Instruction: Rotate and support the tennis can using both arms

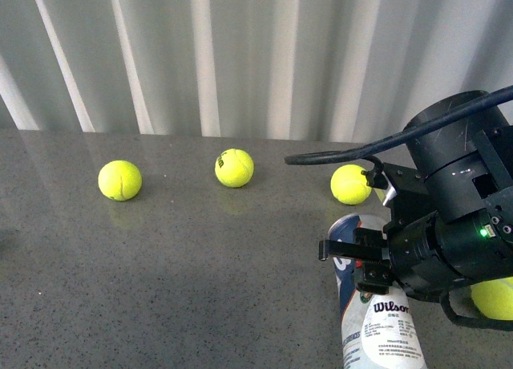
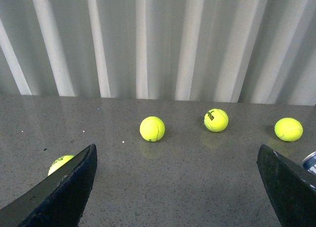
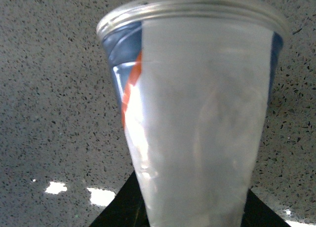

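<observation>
Right tool (image 1: 353, 253) clamped across tennis can (image 1: 383, 321) near its rim, long axis running away from robot; left tool (image 2: 177, 155) wide open, empty, clearly the farther arm.

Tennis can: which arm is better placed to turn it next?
Right, probably: the right gripper has the tennis can between its fingers; the left gripper hangs open, away from it.

Tennis can (image 1: 377, 325) at the table's (image 1: 160, 289) front right, with a row of balls (image 1: 234, 168) behind it.
</observation>
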`<action>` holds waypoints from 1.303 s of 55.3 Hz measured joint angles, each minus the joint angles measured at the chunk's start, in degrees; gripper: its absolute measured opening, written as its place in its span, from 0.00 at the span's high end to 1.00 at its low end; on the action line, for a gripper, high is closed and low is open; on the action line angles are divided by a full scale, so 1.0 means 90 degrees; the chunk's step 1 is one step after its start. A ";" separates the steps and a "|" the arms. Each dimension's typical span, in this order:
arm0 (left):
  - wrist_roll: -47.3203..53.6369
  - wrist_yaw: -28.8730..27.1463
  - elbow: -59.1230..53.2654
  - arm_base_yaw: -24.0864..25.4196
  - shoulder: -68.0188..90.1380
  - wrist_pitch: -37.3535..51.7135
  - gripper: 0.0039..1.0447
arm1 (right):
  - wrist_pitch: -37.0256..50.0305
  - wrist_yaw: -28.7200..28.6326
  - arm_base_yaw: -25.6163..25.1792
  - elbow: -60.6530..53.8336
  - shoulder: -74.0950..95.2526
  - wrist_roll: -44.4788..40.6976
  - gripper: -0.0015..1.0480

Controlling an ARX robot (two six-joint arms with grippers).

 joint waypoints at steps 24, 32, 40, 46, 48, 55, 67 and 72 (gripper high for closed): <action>0.0000 0.0000 0.0000 0.0000 0.0000 0.0000 0.06 | -0.0153 0.0410 0.0083 -0.0321 -0.1287 -0.0641 0.91; 0.0000 0.0000 0.0000 0.0000 0.0000 0.0000 0.06 | 0.0316 0.1020 -0.0056 -0.0804 -0.1426 -0.1336 0.92; 0.0000 0.0002 0.0000 0.0000 0.0000 0.0000 0.06 | 0.1443 0.1821 -0.0087 -0.1309 -0.1496 -0.2747 0.93; 0.0000 0.0002 0.0000 0.0000 0.0000 0.0000 0.06 | 0.2538 0.2142 -0.0170 -0.1608 -0.1481 -0.4158 0.93; 0.0000 0.0000 0.0000 0.0000 0.0000 0.0000 0.06 | 0.3058 0.2174 -0.0214 -0.1681 -0.1421 -0.4758 0.94; 0.0000 0.0002 0.0000 0.0000 0.0000 0.0000 0.06 | 0.4500 0.1396 -0.0216 -0.1785 -0.1086 -0.7303 0.94; 0.0000 0.0000 0.0000 0.0000 0.0000 0.0000 0.06 | 0.4957 0.0515 0.0325 -0.1557 -0.0355 -0.9005 0.94; 0.0000 0.0002 0.0000 0.0000 0.0000 0.0000 0.06 | 0.4884 0.0362 0.0576 -0.1294 -0.0117 -0.9007 0.94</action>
